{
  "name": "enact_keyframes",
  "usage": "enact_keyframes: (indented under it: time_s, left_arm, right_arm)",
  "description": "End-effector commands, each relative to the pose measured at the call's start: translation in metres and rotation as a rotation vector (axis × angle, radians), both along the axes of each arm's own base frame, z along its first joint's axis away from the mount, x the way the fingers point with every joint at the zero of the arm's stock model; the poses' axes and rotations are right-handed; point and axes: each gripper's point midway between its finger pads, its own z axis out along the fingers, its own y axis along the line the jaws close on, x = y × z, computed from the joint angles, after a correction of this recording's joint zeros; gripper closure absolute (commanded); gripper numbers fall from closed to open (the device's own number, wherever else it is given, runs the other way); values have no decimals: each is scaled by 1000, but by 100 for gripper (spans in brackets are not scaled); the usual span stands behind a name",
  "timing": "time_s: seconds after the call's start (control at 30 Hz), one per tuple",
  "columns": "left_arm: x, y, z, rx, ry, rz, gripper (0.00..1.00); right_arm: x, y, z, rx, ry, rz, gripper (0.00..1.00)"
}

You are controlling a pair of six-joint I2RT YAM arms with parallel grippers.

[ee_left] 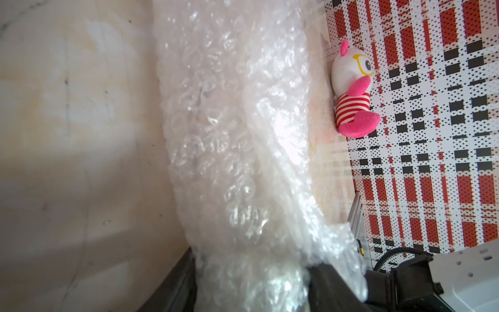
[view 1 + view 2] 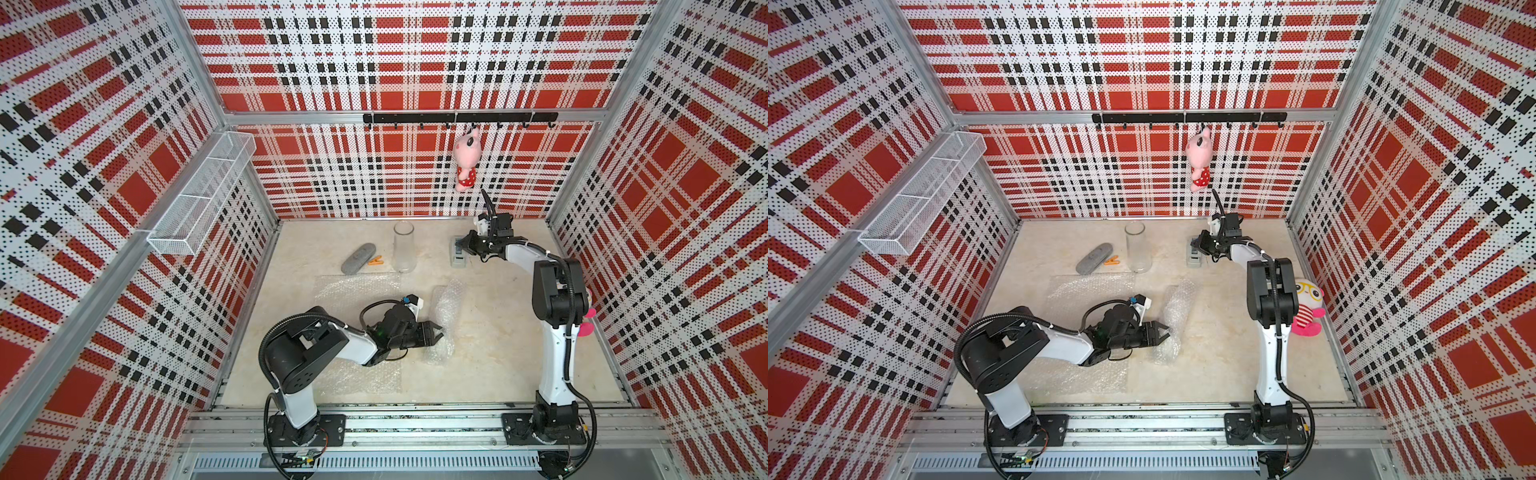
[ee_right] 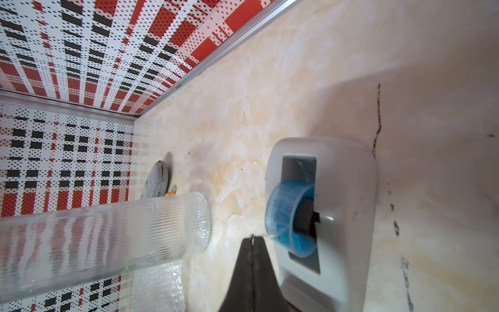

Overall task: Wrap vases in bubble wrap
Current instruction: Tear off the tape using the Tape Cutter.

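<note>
Your left fingers (image 1: 333, 289): clamped around the bubble-wrap bundle (image 1: 232, 162).
Your right fingers (image 3: 251, 270): clenched on the tape end (image 3: 266, 236), dispenser (image 3: 348, 210) just beside them.
Glass vase (image 3: 108, 237): upright, near your right fingers.

The vase (image 3: 108, 237) is clear, tape roll (image 3: 286, 213) blue, walls (image 2: 415, 62) red-black-white plaid.

Bright, even light; glare on bubble wrap (image 1: 280, 135); edges bowed.
</note>
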Motion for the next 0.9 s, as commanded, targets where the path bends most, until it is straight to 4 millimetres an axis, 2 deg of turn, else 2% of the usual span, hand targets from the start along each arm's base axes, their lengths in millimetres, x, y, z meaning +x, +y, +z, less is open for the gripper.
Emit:
enact_keyframes:
  time_s: [0.0,0.23,0.4,0.63,0.87]
  left_arm:
    - [-18,16,-46,144,97,-17,67]
    - [-18,17,-45,143,96,-14,67]
    - [-17,15,-43,137,93,-18,67]
    - [-18,15,-43,139,94,-20,67]
    - [-19,15,-44,139,96,-20,68]
  right_arm:
    - [-2,15,66,66,-145,63,100]
    - [-26,11,68,51,-120,51,100]
    - [-48,7,62,44,-101,46,100]
    - [-79,2,33,19,-50,43,100]
    - [-97,-3,-9,-31,24,48,100]
